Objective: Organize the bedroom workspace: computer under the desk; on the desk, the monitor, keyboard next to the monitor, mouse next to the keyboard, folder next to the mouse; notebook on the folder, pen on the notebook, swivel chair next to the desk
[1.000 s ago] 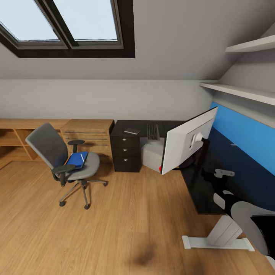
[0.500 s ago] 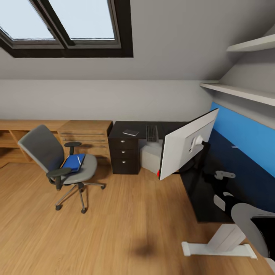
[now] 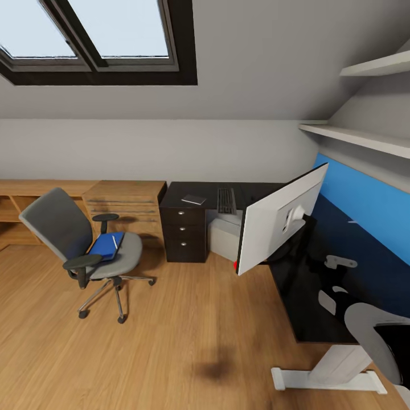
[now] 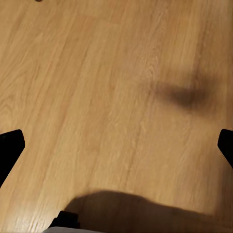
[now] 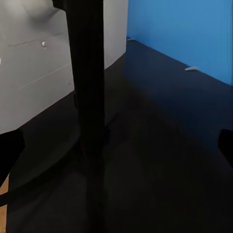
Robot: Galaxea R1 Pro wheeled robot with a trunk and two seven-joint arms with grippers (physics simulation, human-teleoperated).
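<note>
I stand on a wooden floor in an attic bedroom, and the black L-shaped desk runs along the blue wall panel beside my right arm.

The monitor stands on the desk, turned so I see its pale grey back. Behind the monitor, on the far wing of the desk, lies the keyboard, and just beside the keyboard rests the small dark notebook, above the desk's 3 drawers with silver knobs. The light grey computer sits under the desk, partly hidden by the monitor, next to the drawers. A small red spot shows at the monitor's lower corner.

The swivel chair stands on the floor, well apart from the desk, in front of a light wooden drawer unit. The blue folder lies on the chair's seat, with the white pen on top of the folder.

My left claw hangs over bare floor, its 2 dark fingertips spread wide at the edges of the left wrist view, gripping nothing. My right claw is over the desk near the monitor's thin black stem, its fingertips likewise spread wide and empty.
</note>
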